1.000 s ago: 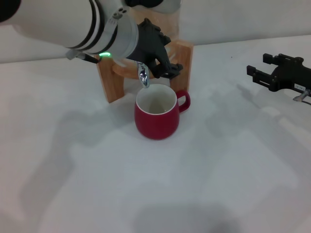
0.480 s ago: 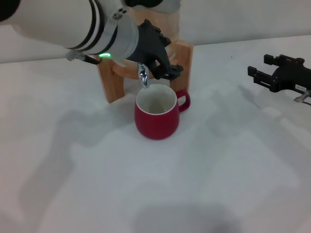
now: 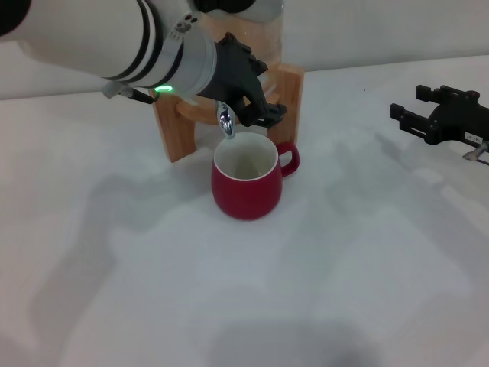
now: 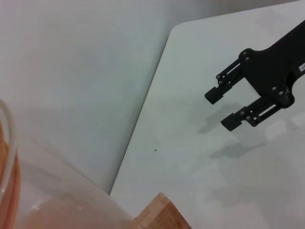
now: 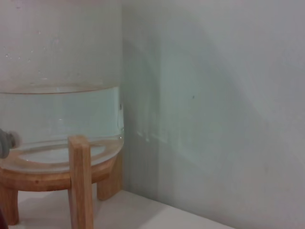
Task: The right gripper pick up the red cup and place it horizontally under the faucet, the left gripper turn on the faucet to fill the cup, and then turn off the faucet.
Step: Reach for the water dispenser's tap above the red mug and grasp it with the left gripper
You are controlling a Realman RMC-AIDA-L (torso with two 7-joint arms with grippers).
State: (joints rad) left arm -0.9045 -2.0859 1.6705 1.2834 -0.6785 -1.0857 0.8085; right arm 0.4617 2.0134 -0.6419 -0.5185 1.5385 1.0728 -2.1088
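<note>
Fingers of the left gripper (image 3: 256,107) sit curled round the top of the faucet (image 3: 225,122), at the lever, w/ the claw in front of the wooden stand (image 3: 289,92); whether they actually pinch the lever or just rest on it can't be told from the head view. L arm comes in from the upper left, green light on its wrist band. Chrome spout points down, right above the far-left rim of the red cup (image 3: 246,181).

Cup stands upright on the white table (image 3: 153,267), just in front of the stand, handle toward the robot's right. White inside is visible; can't tell if any water is in it.

Right gripper (image 4: 228,108) is well apart, out at the table's right edge, fingers (image 3: 403,115) spread apart w/ nothing between them; it hangs above the tabletop, shadow below it.

Right wrist view shows the glass jar (image 5: 62,114) on its stand, water inside, grey wall behind.
</note>
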